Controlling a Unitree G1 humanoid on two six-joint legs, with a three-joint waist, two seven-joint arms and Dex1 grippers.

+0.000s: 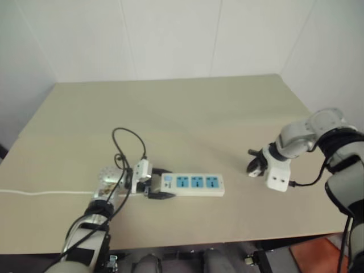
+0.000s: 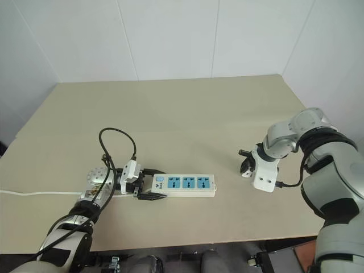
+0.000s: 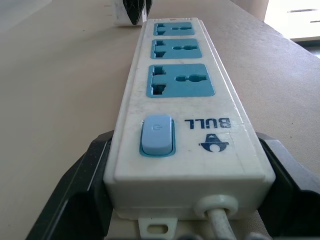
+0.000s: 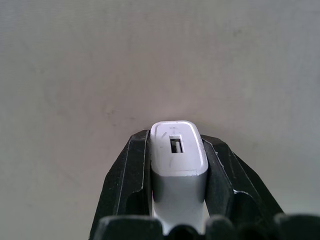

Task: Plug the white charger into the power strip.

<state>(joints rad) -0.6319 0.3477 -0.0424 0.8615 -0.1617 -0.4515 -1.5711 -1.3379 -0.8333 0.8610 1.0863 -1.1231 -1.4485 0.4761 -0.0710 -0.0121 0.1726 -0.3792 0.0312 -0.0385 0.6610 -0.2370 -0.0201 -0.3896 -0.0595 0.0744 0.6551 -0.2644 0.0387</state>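
Observation:
The power strip (image 1: 193,183) lies flat on the tan table, a long white bar with three blue sockets (image 3: 180,80) facing up and a blue switch (image 3: 157,135) at its left end. My left gripper (image 1: 162,183) is shut on that switch end, one black finger (image 3: 75,185) on each long side. Off to the right, apart from the strip, my right gripper (image 1: 254,165) points steeply down just above the table. It is shut on the white charger (image 4: 179,165), whose rounded end with a small slot shows between the two black fingers (image 4: 127,170).
The strip's thin white cord (image 1: 34,192) runs left along the table (image 1: 199,114) and off its edge. A black cable (image 1: 128,142) loops above my left wrist. The table's front edge lies close below the strip, and white walls stand behind and to the right.

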